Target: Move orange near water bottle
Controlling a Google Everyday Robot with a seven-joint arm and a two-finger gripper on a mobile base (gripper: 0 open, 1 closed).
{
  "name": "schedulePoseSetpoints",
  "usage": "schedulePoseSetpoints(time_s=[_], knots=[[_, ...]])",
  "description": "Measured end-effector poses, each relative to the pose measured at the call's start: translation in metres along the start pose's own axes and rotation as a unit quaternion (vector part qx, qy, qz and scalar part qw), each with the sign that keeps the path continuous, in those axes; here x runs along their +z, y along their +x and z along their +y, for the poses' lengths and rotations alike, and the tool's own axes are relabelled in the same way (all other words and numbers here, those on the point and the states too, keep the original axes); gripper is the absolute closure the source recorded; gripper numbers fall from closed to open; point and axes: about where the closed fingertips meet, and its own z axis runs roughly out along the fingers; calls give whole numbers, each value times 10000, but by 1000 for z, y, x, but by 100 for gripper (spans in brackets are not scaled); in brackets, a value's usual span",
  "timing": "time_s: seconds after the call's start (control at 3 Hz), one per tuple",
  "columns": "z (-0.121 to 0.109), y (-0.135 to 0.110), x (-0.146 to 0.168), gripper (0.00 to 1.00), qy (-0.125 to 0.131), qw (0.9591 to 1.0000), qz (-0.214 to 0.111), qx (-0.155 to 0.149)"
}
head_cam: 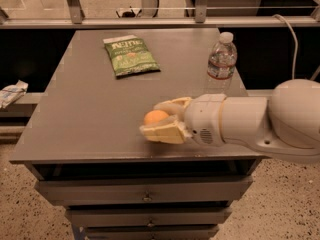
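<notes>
On the far side of the table (75, 124), left of centre, you had the green snack bag (131, 56) lying flat, well clear of the work. Toward the near edge, your gripper (150, 120) had its two fingers closed against the orange (156, 117), one on the far side and one on the near, so the fruit sat clamped low over the tabletop. The water bottle (221, 59) stood upright at the far right, well apart from the orange. The risk, as I judge it, lay in the approach. Your thick arm (250, 121) reached in from the right, and a careless sweep could have toppled the light bottle. The round fruit could also have rolled off on release.
</notes>
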Motion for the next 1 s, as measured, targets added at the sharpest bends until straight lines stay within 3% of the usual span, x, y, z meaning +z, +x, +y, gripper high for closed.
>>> schedulePoseSetpoints(time_s=[0.33, 0.67, 1.0], knots=[[-16, 37, -66, 100, 350, 9983, 263, 398], [-42, 56, -98, 100, 708, 9951, 297, 630], [-79, 54, -99, 100, 1022, 9925, 220, 631]])
